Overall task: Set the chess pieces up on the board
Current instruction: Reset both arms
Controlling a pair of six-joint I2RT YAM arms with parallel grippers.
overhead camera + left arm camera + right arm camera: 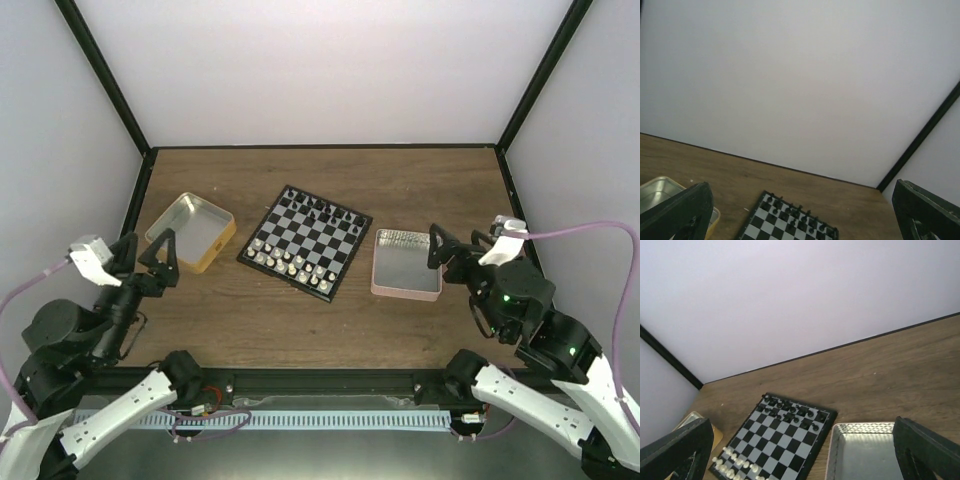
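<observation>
The board [308, 240] lies angled at the middle of the wooden table. Black chess pieces [330, 213] crowd its far edge, and cream-white chess pieces [288, 264] line its near edge. My left gripper [150, 258] hangs open above the table, left of the board, with nothing between its fingers [685, 212]. Its wrist view catches the board's far corner [760, 225] with black pieces [796, 210]. To the right of the board, my right gripper [457, 248] is open and empty. Between its fingers [927, 450] I see the board [785, 435], black pieces [790, 412] and white pieces [735, 462].
A yellow-sided metal tin [215, 247] sits left of the board, just beyond my left gripper. A pink square tray [405, 292] with a shiny inside sits right of the board, close to my right gripper. White walls with black posts enclose the table.
</observation>
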